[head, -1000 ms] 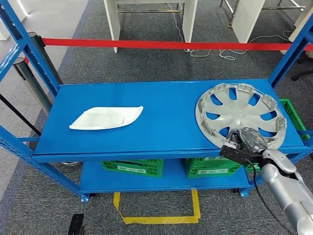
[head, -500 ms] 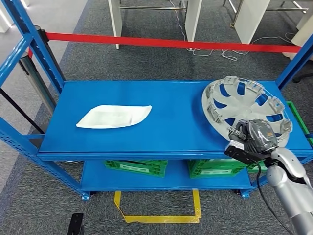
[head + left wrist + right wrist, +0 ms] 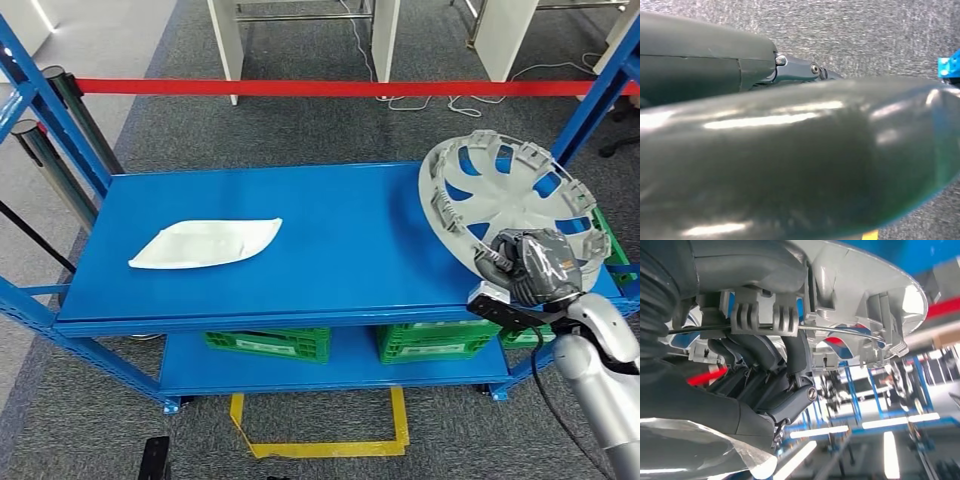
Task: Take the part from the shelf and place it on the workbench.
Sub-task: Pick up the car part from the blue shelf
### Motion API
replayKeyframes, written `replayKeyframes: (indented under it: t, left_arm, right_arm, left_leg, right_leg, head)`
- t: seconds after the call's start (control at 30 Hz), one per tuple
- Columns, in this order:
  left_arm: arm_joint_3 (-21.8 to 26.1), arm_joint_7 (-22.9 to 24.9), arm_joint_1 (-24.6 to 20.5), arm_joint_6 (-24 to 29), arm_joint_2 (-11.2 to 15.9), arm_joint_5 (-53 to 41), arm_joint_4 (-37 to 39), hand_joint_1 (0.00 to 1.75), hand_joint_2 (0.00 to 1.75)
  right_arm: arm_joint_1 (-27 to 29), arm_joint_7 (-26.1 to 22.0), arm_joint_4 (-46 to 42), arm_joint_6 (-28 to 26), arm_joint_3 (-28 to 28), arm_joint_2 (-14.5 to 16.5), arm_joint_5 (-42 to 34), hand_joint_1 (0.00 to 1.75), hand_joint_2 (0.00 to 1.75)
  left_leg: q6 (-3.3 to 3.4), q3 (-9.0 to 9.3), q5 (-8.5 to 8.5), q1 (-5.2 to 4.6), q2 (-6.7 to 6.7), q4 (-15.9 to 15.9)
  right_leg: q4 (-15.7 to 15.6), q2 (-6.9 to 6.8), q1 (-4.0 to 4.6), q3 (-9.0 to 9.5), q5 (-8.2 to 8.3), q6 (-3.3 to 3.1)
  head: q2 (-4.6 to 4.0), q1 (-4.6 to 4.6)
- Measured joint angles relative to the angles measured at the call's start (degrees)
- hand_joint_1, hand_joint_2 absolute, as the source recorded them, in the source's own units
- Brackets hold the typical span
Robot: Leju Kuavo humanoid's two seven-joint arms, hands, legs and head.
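Right hand grips near rim of tilted hubcap over shelf.

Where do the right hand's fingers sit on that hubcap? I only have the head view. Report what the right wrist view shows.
Observer: The fingers curl under the rim of the hubcap and onto its ribbed back side.
Operator: Check that back side for anything near them.
Observer: A thin wire ring runs through the grey clips, right beside the fingers.
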Motion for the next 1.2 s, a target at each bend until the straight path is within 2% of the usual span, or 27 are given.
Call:
replayKeyframes:
  t: [0.03, 0.07, 0.1, 0.2, 0.23, 0.27, 0.3, 0.37, 0.4, 0.43, 0.47, 0.5, 0.53, 0.57, 0.6, 0.67, 0.73, 0.8, 0.87, 0.9, 0.93, 0.97, 1.03, 1.07, 1.1, 1.13, 1.2]
  left_arm:
    - [0.0, -0.1, 0.0, 0.0, 0.0, 0.0, 0.0, 0.0, 0.0]
    - [0.0, -0.2, -0.1, 0.0, 0.0, 0.0, 0.0, 0.0, 0.0]
    - [0.0, -0.2, -0.1, 0.1, 0.0, 0.0, 0.0, 0.0, 0.0]
    - [0.0, -0.2, -0.2, 0.5, -0.2, 0.0, 0.0, 0.0, 0.0]
    - [0.0, -0.2, -0.2, 0.7, -0.3, 0.0, 0.0, 0.0, 0.0]
    - [0.0, -0.2, -0.3, 0.8, -0.4, 0.0, 0.0, 0.0, 0.0]
    - [0.0, -0.2, -0.4, 0.9, -0.4, 0.1, 0.0, 0.0, 0.0]
    - [0.0, -0.2, -0.5, 1.0, -0.6, 0.1, 0.0, 0.0, 0.0]
    - [0.0, -0.2, -0.5, 1.0, -0.6, 0.1, 0.0, 0.0, 0.0]
    - [0.0, -0.2, -0.5, 1.0, -0.7, 0.1, 0.0, 0.0, 0.0]
    - [0.0, -0.2, -0.5, 1.0, -0.7, 0.2, 0.0, 0.0, 0.0]
    - [0.0, -0.2, -0.5, 1.1, -0.8, 0.2, 0.0, 0.0, 0.0]
    - [0.0, -0.2, -0.5, 1.1, -0.8, 0.2, 0.0, 0.0, 0.0]
    - [0.0, -0.2, -0.6, 1.1, -0.9, 0.2, 0.0, 0.0, 0.0]
    - [0.0, -0.3, -0.6, 1.1, -0.9, 0.4, 0.0, 0.0, 0.0]
    - [0.1, 1.2, -1.4, 0.6, -0.5, 1.6, -0.2, 0.0, 0.87]
    - [0.1, 5.2, -4.3, -0.5, 0.3, 3.9, -1.1, 0.0, 1.75]
    - [-0.3, 8.7, -8.0, -1.3, 1.0, 6.2, -2.7, 0.0, 1.75]
    - [-1.5, 9.6, -10.2, -1.5, 1.6, 8.5, -4.2, 0.0, 1.75]
    - [-2.2, 9.6, -10.6, -1.2, 1.8, 9.6, -4.6, 0.0, 1.75]
    - [-3.0, 9.3, -10.6, -0.6, 2.0, 10.7, -4.9, 0.0, 1.75]
    - [-3.7, 8.9, -10.5, 0.4, 2.2, 11.7, -5.2, 0.0, 1.75]
    - [-5.0, 8.1, -10.2, 2.8, 2.4, 13.7, -5.6, 0.0, 1.75]
    - [-5.6, 7.9, -10.2, 3.7, 2.4, 14.5, -5.8, 0.0, 1.75]
    - [-6.4, 7.9, -10.2, 4.4, 2.4, 15.3, -5.9, 0.0, 1.75]
    - [-7.2, 7.9, -10.1, 5.1, 2.4, 16.0, -6.1, 0.0, 1.75]
    - [-8.8, 8.2, -9.9, 6.0, 2.4, 17.1, -6.2, 0.0, 1.75]
  right_arm:
    - [0.1, 0.0, -1.0, 0.0, -0.2, -0.1, 0.3, 1.75, 1.75]
    - [0.2, 0.1, -1.9, 0.0, -0.3, -0.2, 0.7, 1.75, 1.75]
    - [0.3, 0.2, -2.7, 0.0, -0.4, -0.3, 1.2, 1.75, 1.75]
    - [0.3, 0.5, -4.6, -0.2, -0.3, -0.8, 3.5, 1.75, 1.75]
    - [0.2, 0.6, -5.2, -0.2, -0.2, -1.0, 4.4, 1.75, 1.75]
    - [0.1, 0.8, -5.7, -0.2, 0.0, -1.2, 5.0, 1.75, 1.75]
    - [-0.1, 0.9, -6.2, -0.3, 0.2, -1.4, 5.6, 1.75, 1.75]
    - [-0.5, 1.0, -7.0, -0.3, 0.7, -1.6, 6.4, 1.75, 1.75]
    - [-0.6, 1.0, -7.5, -0.4, 1.1, -1.6, 6.7, 1.75, 1.75]
    - [-0.7, 1.0, -7.9, -0.4, 1.4, -1.6, 7.0, 1.75, 1.75]
    - [-0.8, 1.0, -8.4, -0.4, 1.6, -1.7, 7.1, 1.75, 1.75]
    - [-1.0, 1.0, -8.8, -0.4, 1.8, -1.8, 7.1, 1.75, 1.75]
    - [-1.1, 1.0, -9.1, -0.4, 2.0, -1.8, 7.2, 1.75, 1.75]
    - [-1.3, 1.0, -9.4, -0.4, 2.2, -1.9, 7.2, 1.75, 1.75]
    - [-1.5, 0.8, -9.6, -0.4, 2.5, -2.0, 7.3, 1.75, 1.75]
    - [-2.6, 0.1, -9.4, -0.2, 3.3, -1.4, 8.0, 1.75, 1.75]
    - [-6.1, -0.3, -7.8, 0.2, 5.4, 0.7, 9.3, 1.75, 1.75]
    - [-10.3, 0.0, -5.7, 0.4, 8.4, 3.4, 9.7, 1.75, 1.75]
    - [-12.9, 0.4, -4.8, 0.5, 11.6, 5.5, 9.1, 1.75, 1.75]
    - [-13.8, 0.5, -4.6, 0.6, 13.0, 6.1, 8.7, 1.75, 1.75]
    - [-14.4, 0.6, -4.5, 0.7, 14.2, 6.6, 8.3, 1.75, 1.75]
    - [-15.0, 0.7, -4.5, 0.8, 15.3, 6.9, 7.9, 1.75, 1.75]
    - [-16.3, 1.0, -4.5, 1.0, 16.9, 7.4, 7.2, 1.75, 1.75]
    - [-16.9, 1.1, -4.5, 1.1, 17.6, 7.6, 6.9, 1.75, 1.75]
    - [-17.3, 1.2, -4.5, 1.1, 18.3, 7.8, 6.6, 1.75, 1.75]
    - [-17.6, 1.3, -4.5, 1.1, 18.8, 7.9, 6.3, 1.75, 1.75]
    - [-17.9, 1.4, -4.5, 0.9, 19.7, 8.3, 6.1, 1.75, 1.75]
  left_leg:
    - [0.57, 1.58, 1.79, -0.2, 0.02, -3.7]
    - [0.98, 2.86, 2.79, -0.38, 0.05, -6.8]
    - [1.24, 3.52, 3.04, -0.54, 0.08, -8.5]
    - [1.45, 3.88, 2.88, -0.55, 0.1, -9.7]
    - [1.63, 4.02, 3.05, -0.41, 0.1, -10.0]
    - [1.8, 4.15, 3.21, -0.24, 0.11, -10.3]
    - [1.93, 4.24, 3.31, -0.12, 0.12, -10.4]
    - [2.02, 4.25, 3.28, -0.08, 0.12, -10.4]
    - [1.99, 4.28, 3.24, -0.04, 0.12, -10.4]
    - [1.9, 4.34, 3.17, 0.04, 0.12, -10.3]
    - [1.75, 4.43, 3.05, 0.17, 0.1, -10.3]
    - [1.51, 4.55, 2.87, 0.32, 0.07, -10.1]
    - [1.2, 4.59, 2.67, 0.35, 0.02, -10.0]
    - [0.88, 4.49, 2.51, 0.32, -0.04, -9.7]
    - [0.53, 4.32, 2.46, 0.26, -0.09, -9.5]
    - [-0.07, 3.92, 2.6, 0.17, -0.12, -9.3]
    - [-0.73, 3.47, 2.14, 0.29, 0.0, -8.8]
    - [-1.28, 1.66, -0.3, 0.37, 0.1, -4.7]
    - [-1.51, -1.5, -3.54, 0.32, 0.09, 2.7]
    - [-1.51, -2.79, -4.31, 0.3, 0.1, 5.7]
    - [-1.41, -3.33, -3.99, 0.27, 0.09, 6.8]
    - [-1.21, -3.02, -2.63, 0.24, 0.1, 5.8]
    - [-0.52, -0.36, 1.82, 0.07, 0.08, -1.2]
    - [-0.18, 1.0, 3.45, -0.07, 0.08, -4.7]
    - [0.09, 2.02, 4.23, -0.2, 0.08, -7.3]
    - [0.26, 2.43, 4.28, -0.32, 0.07, -8.5]
    - [0.46, 2.61, 4.13, -0.31, 0.04, -9.2]
  right_leg:
    - [0.0, 0.04, 0.19, 0.09, -0.11, 0.03]
    - [0.1, 0.09, 0.27, 0.06, -0.18, 0.13]
    - [0.1, 0.11, 0.27, -0.07, -0.19, 0.31]
    - [0.2, 0.09, 0.09, -0.44, -0.25, 1.15]
    - [0.8, 0.06, 0.03, -0.81, -0.8, 1.48]
    - [2.4, 0.05, -0.02, -1.64, -1.88, 1.81]
    - [5.3, 0.03, -0.17, -3.09, -3.48, 2.12]
    - [12.8, 0.01, -0.45, -6.72, -6.58, 2.7]
    - [15.2, 0.0, -0.62, -7.95, -7.06, 2.95]
    - [15.4, -0.03, -0.79, -8.15, -6.37, 3.17]
    - [13.4, -0.08, -0.98, -7.21, -4.69, 3.37]
    - [9.7, -0.17, -1.2, -5.42, -2.51, 3.56]
    - [6.0, -0.22, -1.29, -3.43, -1.0, 3.72]
    - [2.9, -0.22, -1.31, -1.77, -0.17, 3.64]
    - [1.1, -0.2, -1.25, -0.81, 0.02, 3.4]
    - [0.6, -0.05, -1.05, -0.61, -0.33, 2.53]
    - [0.7, 0.06, -1.14, -0.98, 0.0, 1.54]
    - [0.5, 0.09, -1.18, -1.08, 0.26, 0.63]
    - [0.5, 0.08, -0.97, -0.96, 0.21, 0.21]
    - [0.5, 0.11, -0.85, -0.82, 0.16, 0.1]
    - [0.5, 0.15, -0.72, -0.66, 0.11, 0.01]
    - [0.5, 0.19, -0.57, -0.5, 0.05, -0.04]
    - [0.5, 0.2, -0.3, -0.23, -0.09, -0.11]
    - [0.6, 0.2, -0.11, -0.25, -0.14, -0.07]
    - [0.6, 0.17, 0.02, -0.38, -0.13, 0.05]
    - [0.6, 0.13, 0.1, -0.57, -0.05, 0.22]
    - [0.6, 0.05, 0.15, -0.82, 0.21, 0.7]
  head:
    - [0.0, 0.04]
    - [0.0, 0.07]
    - [0.0, 0.11]
    - [0.01, 0.11]
    - [0.01, 0.18]
    - [0.01, 0.3]
    - [0.01, 0.4]
    - [0.0, 0.5]
    - [0.0, 0.48]
    - [0.0, 0.49]
    - [0.0, 0.48]
    - [0.0, 0.49]
    - [0.0, 0.56]
    - [0.01, 0.66]
    - [0.01, 0.68]
    - [0.01, 0.66]
    - [0.0, 0.53]
    - [0.0, 0.42]
    - [0.0, 0.31]
    - [0.0, 0.24]
    - [0.0, 0.16]
    - [0.0, 0.12]
    - [0.0, 0.13]
    - [0.0, 0.15]
    - [0.0, 0.14]
    - [0.0, 0.15]
    - [0.0, 0.12]
